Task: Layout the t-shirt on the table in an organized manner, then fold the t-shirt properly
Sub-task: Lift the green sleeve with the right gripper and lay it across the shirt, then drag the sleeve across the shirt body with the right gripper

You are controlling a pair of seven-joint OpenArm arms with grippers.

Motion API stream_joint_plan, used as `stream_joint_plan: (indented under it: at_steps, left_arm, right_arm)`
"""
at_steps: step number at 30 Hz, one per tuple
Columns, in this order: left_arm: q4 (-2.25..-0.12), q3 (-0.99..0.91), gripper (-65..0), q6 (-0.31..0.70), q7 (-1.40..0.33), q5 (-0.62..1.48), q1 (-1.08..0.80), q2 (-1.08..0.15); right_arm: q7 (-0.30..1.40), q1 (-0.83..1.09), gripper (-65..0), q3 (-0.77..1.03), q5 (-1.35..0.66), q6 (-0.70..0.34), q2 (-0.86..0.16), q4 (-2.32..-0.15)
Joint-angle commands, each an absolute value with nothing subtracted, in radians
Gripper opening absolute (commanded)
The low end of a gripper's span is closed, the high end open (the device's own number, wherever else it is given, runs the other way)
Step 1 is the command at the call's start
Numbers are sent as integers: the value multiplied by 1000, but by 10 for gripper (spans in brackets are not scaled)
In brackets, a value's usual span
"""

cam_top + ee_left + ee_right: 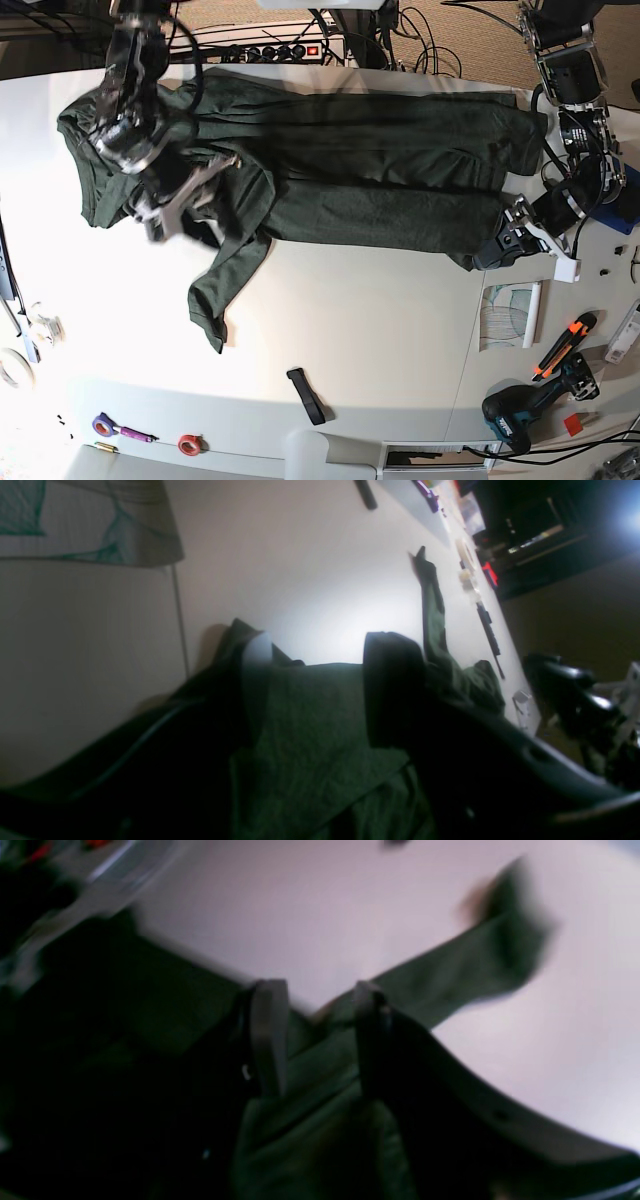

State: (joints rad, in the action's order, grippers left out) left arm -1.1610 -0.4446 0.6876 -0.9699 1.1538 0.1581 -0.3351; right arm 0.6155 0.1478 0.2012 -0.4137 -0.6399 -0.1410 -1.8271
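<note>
T-shirt [380, 170], dark green, lies spread across the far half of the white table [350, 320], its long axis running from one hand straight to the other. Only the overhead view shows this whole span. It also shows a sleeve [222, 285] trailing out from beside the right hand [165, 205] toward the bare middle of the table, near a black strap [308, 395]. Off past the left hand [497, 248] sit a drill [520, 410] and a printed sheet [505, 315].

The wrist views give what the overhead view cannot: the fingers up close. In the left wrist view the left hand [320, 665] has its fingers [259, 652] part open. A flat panel of the shirt [310, 720] lies in the gap between them, and the sleeve [432, 615] stretches away well beyond the fingertips. I cannot tell whether the pads press the cloth.

The right wrist view is blurred. The right hand [317, 1010] also shows its fingers [270, 1030] apart. A fold of the shirt [320, 1065] runs between them, and the sleeve [475, 960] reaches out past the fingertips over bare table. From overhead, that hand sits over bunched cloth at its end of the shirt, while the left hand meets the opposite edge.
</note>
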Motion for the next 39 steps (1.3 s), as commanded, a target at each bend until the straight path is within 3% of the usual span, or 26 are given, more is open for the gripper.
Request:
stream_joint_plan:
  at_steps: [1,3,7,18,27,28,30,33,36,39]
  left_arm:
    - [-1177,-448,-339,698,-953,1180,177,-352]
    - [-1177,-448,-339,698,-952,1181,178,-351]
    - [-1177,-448,-339,698,-953,1173,177,-352]
    - [-1177,-448,-339,698,-953,1143,177,-352]
    - [-1177,-448,-339,698,-950,1144,177,-348]
    - [-1177,-448,-339,698,-949,1144,177,-347]
    - [-1177,-448,-339,698,-949,1144,177,-345]
    - [-1177,-448,-339,698,-949,1144,177,-344]
    - [-1177,-448,-339,698,-949,1144,177,-344]
    - [-1177,-448,-339,698,-949,1144,178,-344]
  right_arm:
    - [587,110,-429,210,-395,-585,-143,-1837]
    - [586,60,-427,211,-344,-525,-144,-1805]
    - [576,-40,-326,211,-336,-501,-144,-1644]
    - [562,-371,-326,212,-430,-286,-143,-1061]
    - [599,-462,-329,211,-434,-235,-130,-880]
    - [598,-460,-339,211,-434,-239,-124,-880]
    - [598,-460,-423,210,-433,-258,-110,-880]
    - [596,-461,-650,210,-434,-343,-101,-881]
    - [596,-460,-650,210,-437,-436,-90,-881]
    - [622,-459,-650,211,-527,-612,-88,-884]
